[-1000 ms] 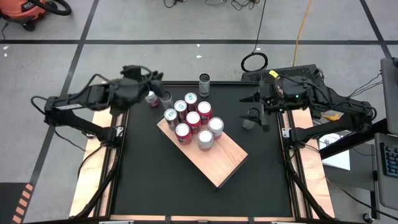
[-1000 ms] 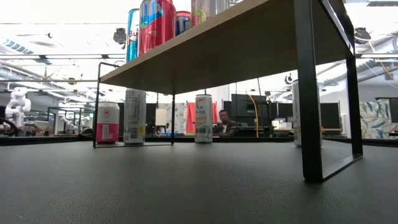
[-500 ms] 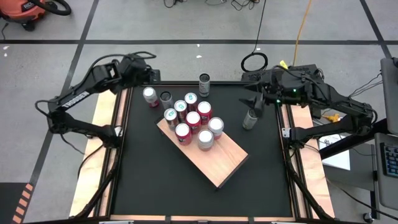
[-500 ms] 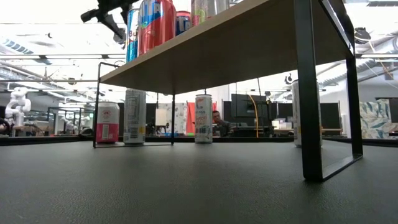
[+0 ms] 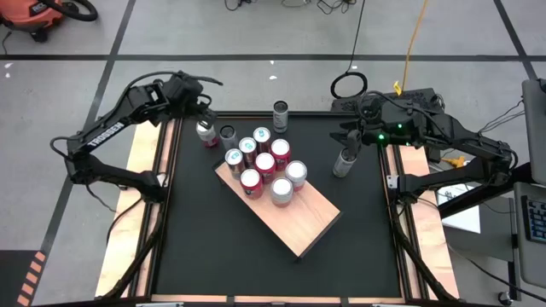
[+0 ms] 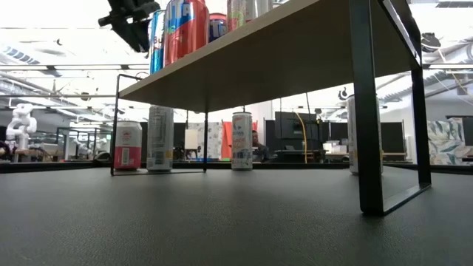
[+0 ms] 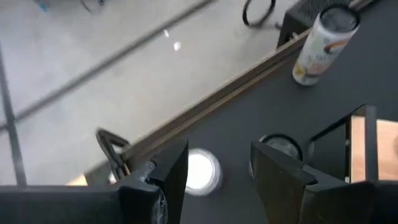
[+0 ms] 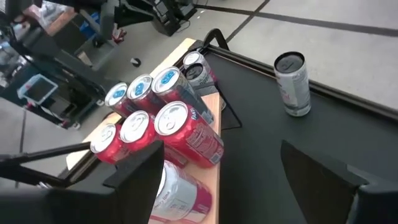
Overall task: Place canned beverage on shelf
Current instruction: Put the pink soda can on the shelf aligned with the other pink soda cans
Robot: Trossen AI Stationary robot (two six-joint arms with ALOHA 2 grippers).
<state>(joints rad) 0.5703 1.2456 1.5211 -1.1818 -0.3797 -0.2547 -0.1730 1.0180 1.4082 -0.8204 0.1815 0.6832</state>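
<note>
The step in hand looks like picking the next can. The left gripper (image 5: 198, 107) hovers above the pink can (image 5: 205, 131), which stands on the black table (image 5: 196, 239) just off the far-left corner of the shelf (image 5: 311, 223). Its jaws stand partly apart, empty, straddling the can's bright round top (image 7: 200, 172) in the wrist view. Next it likely has to drop straight down and close on the can's sides without nudging the dark-topped can (image 5: 227, 134) beside it.

The right gripper (image 5: 348, 136) waits wide open over the grey can (image 5: 342, 163), well right of the shelf.

The shelf is a thick slab of pale grained wood on thin black metal legs — eight smooth cylinders crowd its far end.
</note>
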